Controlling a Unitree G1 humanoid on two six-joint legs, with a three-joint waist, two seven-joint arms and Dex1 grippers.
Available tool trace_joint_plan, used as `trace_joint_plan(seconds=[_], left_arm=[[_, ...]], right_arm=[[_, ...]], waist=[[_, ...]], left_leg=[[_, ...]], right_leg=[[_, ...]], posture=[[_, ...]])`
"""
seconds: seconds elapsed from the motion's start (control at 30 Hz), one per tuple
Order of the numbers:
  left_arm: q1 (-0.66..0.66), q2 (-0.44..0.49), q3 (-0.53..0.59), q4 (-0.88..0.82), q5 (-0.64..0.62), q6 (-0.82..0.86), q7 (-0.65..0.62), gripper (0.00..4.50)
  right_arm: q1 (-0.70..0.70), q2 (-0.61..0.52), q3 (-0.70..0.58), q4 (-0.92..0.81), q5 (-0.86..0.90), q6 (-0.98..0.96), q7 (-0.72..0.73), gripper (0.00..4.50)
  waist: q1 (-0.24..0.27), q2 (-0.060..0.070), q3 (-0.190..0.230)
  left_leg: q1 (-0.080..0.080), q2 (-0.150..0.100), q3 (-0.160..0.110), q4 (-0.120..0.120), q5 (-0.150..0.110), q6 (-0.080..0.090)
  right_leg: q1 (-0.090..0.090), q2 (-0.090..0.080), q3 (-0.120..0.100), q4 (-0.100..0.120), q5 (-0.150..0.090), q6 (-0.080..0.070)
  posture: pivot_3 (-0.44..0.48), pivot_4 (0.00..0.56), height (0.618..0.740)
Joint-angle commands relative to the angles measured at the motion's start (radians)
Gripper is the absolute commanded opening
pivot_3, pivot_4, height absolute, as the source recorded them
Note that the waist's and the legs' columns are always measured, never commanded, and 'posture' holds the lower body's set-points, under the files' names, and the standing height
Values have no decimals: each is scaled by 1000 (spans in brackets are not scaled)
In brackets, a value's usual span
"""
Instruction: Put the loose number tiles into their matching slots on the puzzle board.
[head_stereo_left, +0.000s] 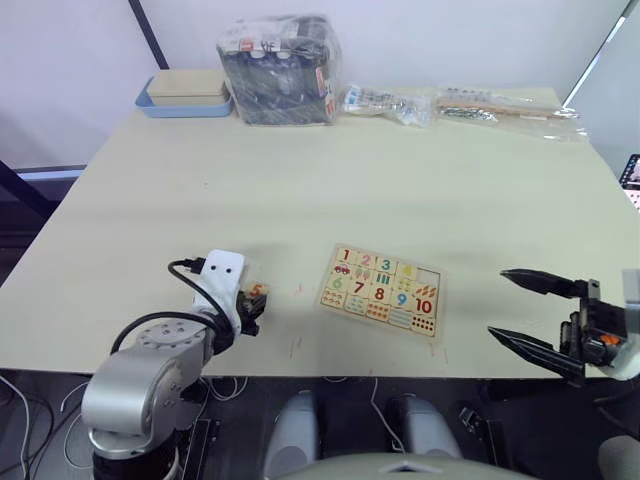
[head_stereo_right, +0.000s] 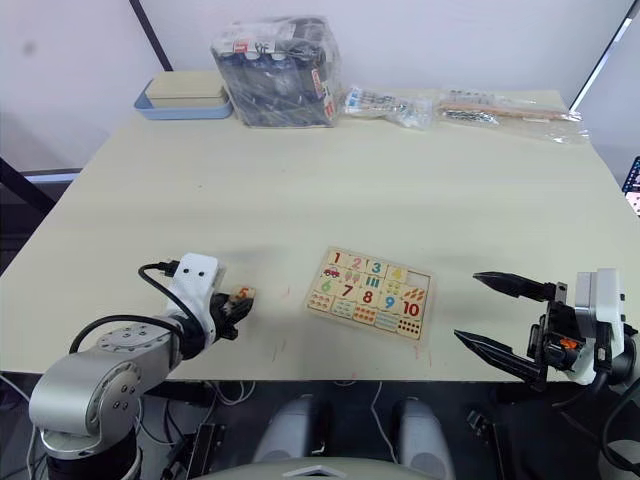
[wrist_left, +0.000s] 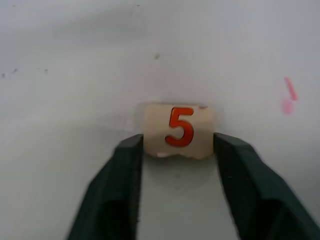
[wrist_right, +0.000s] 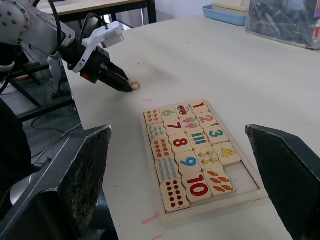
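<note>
The left gripper (wrist_left: 177, 145) is opening around the 5 tile (wrist_left: 179, 129), low on the table (head_stereo_left: 300, 180), left of the board (head_stereo_left: 382, 290). The right gripper (head_stereo_left: 525, 310) is wide apart, holding nothing, right of the board. Tiles 1 to 4 sit in their slots.

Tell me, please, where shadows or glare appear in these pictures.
Left eye view: a soft, diffuse shadow lies on the table just beyond the left gripper, and the plastic-wrapped bundle shows white glints. Left wrist view: even light, with only a faint shadow beside the 5 tile. Right wrist view: no glare on the puzzle board.
</note>
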Motion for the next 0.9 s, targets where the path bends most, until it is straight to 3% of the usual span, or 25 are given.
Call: trace_joint_plan(seconds=[0.03,0.07,0.17,0.3,0.57,0.7,0.77,0.83,0.9], left_arm=[[-6,-4,58,-18,-59,20,-32,4085],[-5,10,75,-28,-76,20,-52,4453],[-23,35,170,-58,-158,19,-171,4453],[9,194,241,0,-229,-58,-329,4453],[97,511,231,276,-256,-478,-736,4453],[40,700,112,648,-162,-887,-1140,4453],[-28,746,37,796,-137,-1031,-1295,4453],[-113,757,-37,921,-109,-1189,-1416,4453],[-216,769,-143,1035,-99,-1310,-1459,4453]], right_arm=[[-5,-2,-20,-14,8,-7,6,4500],[-4,1,-17,-15,5,-10,6,4500],[-4,13,-6,-16,-2,-18,1,4500],[-11,42,-4,-21,2,-25,-20,4500],[-4,71,1,-24,-24,-50,-28,4500],[5,69,-5,-37,-21,-53,-18,4500],[15,60,-8,-46,-25,-59,-1,4500],[26,48,-14,-55,-25,-60,15,4500],[36,36,-27,-63,-18,-56,26,4500]], waist=[[0,0,0],[0,0,0],[-1,-1,1],[0,-2,2],[2,0,4],[3,3,6],[7,5,7],[7,6,7],[9,6,8]], left_leg=[[0,0,0,0,0,0],[0,0,0,0,0,0],[1,0,0,0,0,0],[1,1,0,0,0,0],[0,2,2,-1,-2,-4],[-1,2,6,-1,-3,-4],[-1,2,8,-1,-3,-5],[-2,3,10,-1,-4,-5],[-3,3,13,-1,-3,-1]], right_leg=[[0,0,0,0,0,0],[0,0,0,0,0,0],[0,1,0,0,-1,1],[-1,1,-1,0,-1,1],[-4,-3,-2,-1,-1,1],[-7,-12,-11,-1,0,1],[-8,-21,-23,-1,-2,3],[-10,-27,-31,-2,-2,3],[-10,-36,-41,-3,-2,3]], posture=[[0,150,740],[0,150,740],[0,150,740],[0,150,740],[0,150,740],[0,150,740],[0,150,740],[0,150,740],[0,150,740]])
